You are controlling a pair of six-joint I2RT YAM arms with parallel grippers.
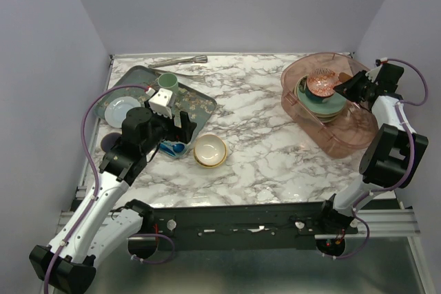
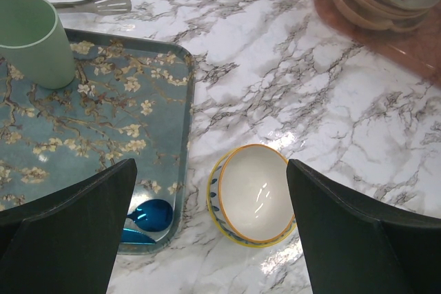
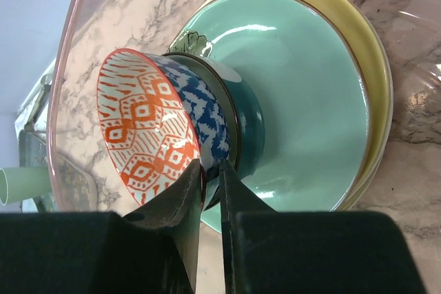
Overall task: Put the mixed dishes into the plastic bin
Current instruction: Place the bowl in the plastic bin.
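A cream bowl sits nested in a blue-yellow patterned dish on the marble just right of the tray. My left gripper (image 1: 173, 129) (image 2: 210, 170) hovers over the tray's right side, open wide, nothing between its fingers. The plastic bin (image 1: 344, 144) (image 3: 62, 74) at the back right holds a stack: a yellowish plate (image 3: 375, 67), a mint green plate (image 3: 310, 94), a teal bowl (image 3: 251, 122) and on top an orange-patterned bowl (image 1: 321, 85) (image 3: 145, 122). My right gripper (image 1: 339, 87) (image 3: 210, 164) straddles that top bowl's rim, its jaws slightly parted.
A dark-green floral tray (image 1: 200, 101) (image 2: 103, 115) lies at the back left with a mint cup (image 1: 167, 82) (image 2: 31, 39), a pale blue plate (image 1: 122, 108) and a blue spoon (image 2: 148, 215). Metal utensils (image 1: 179, 62) lie by the far wall.
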